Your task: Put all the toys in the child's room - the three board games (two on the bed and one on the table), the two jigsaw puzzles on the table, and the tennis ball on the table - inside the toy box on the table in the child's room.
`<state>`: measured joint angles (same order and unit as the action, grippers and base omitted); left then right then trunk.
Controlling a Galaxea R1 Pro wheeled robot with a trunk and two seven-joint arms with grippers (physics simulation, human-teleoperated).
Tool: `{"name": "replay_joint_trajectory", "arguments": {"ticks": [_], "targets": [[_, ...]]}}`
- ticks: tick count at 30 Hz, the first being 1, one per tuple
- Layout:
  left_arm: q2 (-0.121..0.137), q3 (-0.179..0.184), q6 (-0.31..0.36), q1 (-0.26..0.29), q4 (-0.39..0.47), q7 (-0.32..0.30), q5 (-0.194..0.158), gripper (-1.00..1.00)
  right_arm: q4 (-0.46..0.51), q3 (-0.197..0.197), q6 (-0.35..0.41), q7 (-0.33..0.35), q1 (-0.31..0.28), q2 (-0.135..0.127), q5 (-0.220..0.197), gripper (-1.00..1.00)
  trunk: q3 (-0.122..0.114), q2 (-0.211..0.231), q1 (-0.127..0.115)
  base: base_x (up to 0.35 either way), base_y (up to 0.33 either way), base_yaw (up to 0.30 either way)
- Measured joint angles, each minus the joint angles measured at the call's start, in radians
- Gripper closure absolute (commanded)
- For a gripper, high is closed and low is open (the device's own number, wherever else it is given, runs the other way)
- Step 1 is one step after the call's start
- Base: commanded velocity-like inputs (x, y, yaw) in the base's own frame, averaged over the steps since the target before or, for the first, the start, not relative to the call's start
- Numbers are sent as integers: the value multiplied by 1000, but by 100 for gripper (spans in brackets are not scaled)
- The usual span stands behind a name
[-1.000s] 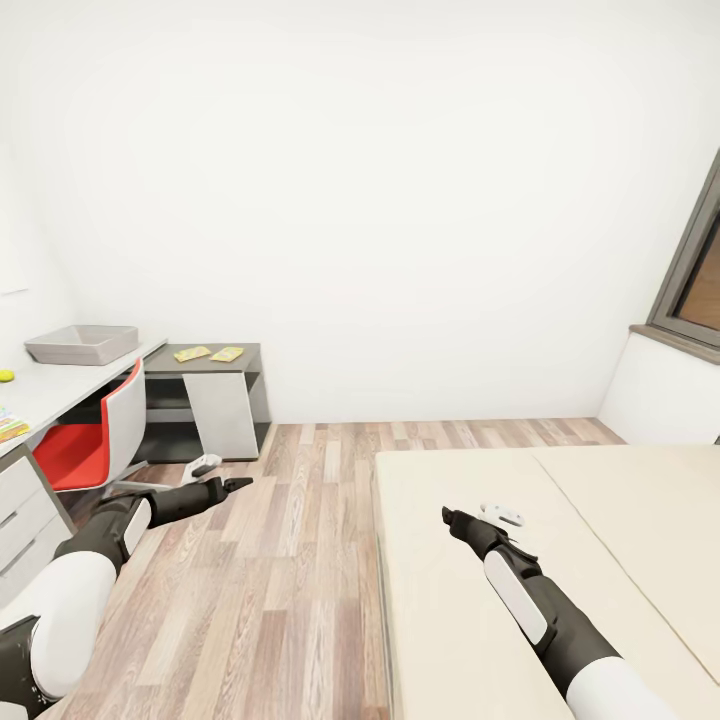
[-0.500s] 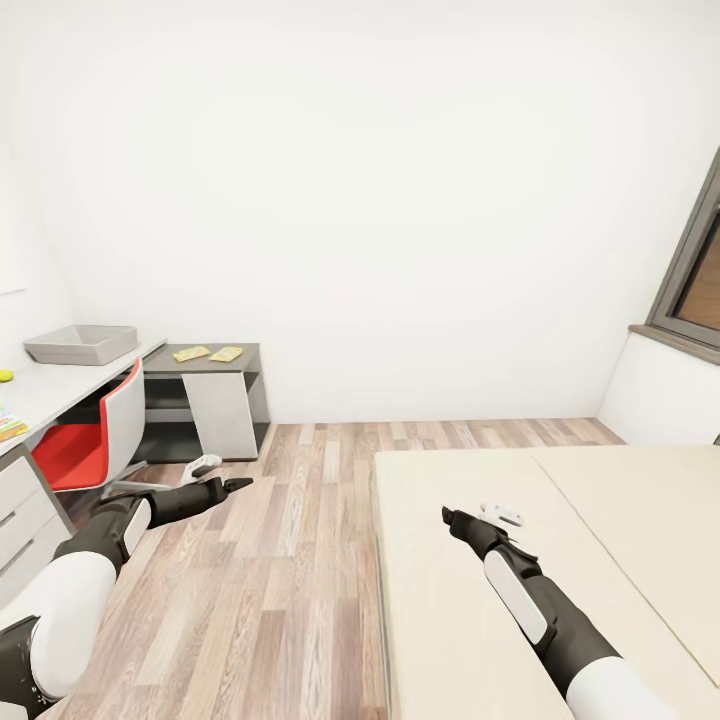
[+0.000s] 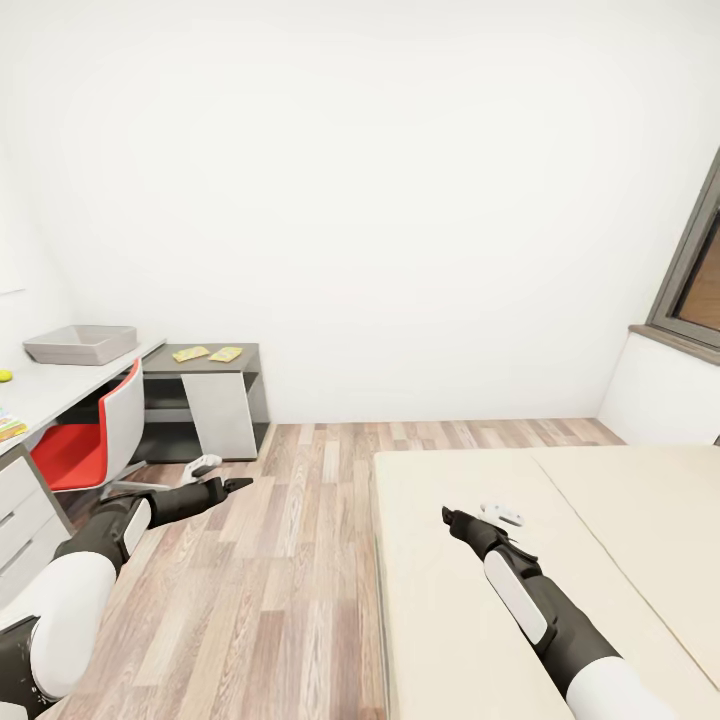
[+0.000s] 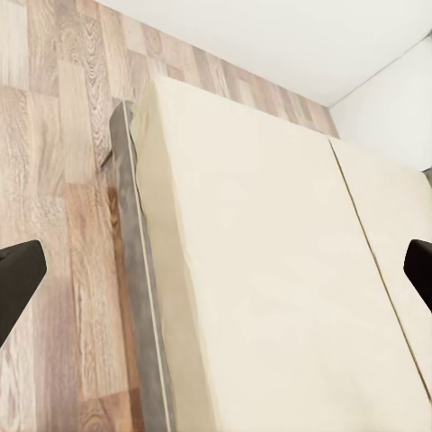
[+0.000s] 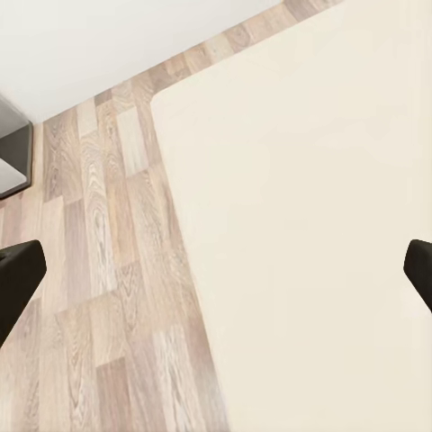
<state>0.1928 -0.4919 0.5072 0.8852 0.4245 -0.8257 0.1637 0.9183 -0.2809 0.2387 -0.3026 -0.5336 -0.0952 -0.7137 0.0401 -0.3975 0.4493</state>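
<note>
Risk of clipping the bed frame or the red chair while rolling between them, judging by how narrow the floor lane looks and how far both arms reach forward. Plain beige mattress ahead, no game boxes on the stretch in sight. Long pale table off to the left; shallow grey toy box at its far end, lidless and flared. Two yellowish puzzle panels flat on the lower dark cabinet top. Tiny yellow-green ball near the table's edge. Left gripper and right gripper both spread wide, holding nothing.
</note>
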Motion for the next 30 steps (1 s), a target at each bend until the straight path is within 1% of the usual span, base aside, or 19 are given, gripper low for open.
{"name": "replay_joint_trajectory", "arguments": {"ticks": [30], "targets": [[1,-1,0,0,0,0,0,-100,0,0,0,0,0,0,0,-100,0,0,0,12,-12,0]]}}
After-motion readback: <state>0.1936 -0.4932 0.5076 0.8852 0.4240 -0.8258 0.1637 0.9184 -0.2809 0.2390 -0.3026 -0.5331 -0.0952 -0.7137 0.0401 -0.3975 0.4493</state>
